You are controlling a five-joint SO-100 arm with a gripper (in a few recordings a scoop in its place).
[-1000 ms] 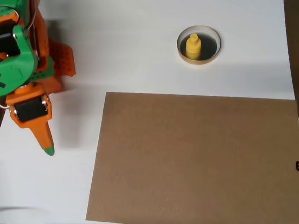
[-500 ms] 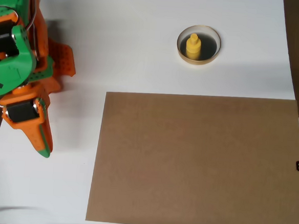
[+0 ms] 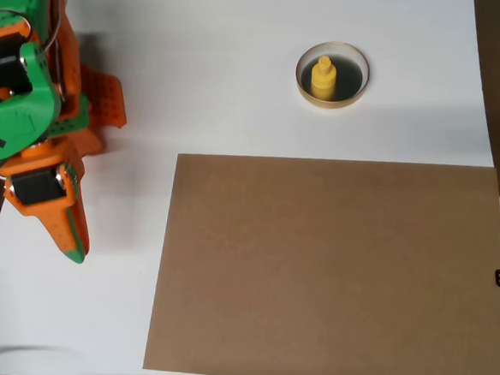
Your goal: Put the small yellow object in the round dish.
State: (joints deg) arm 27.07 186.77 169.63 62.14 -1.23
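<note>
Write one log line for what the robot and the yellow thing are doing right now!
yellow piece: upright in dish | dish: on white table, above brown board | end effector: far left, shut, holding nothing | task: looks done

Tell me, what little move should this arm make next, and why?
Probably none beyond resting where it is. The small yellow object already stands inside the round dish, and the gripper is far off at the picture's left, fingers together and holding nothing.
</note>
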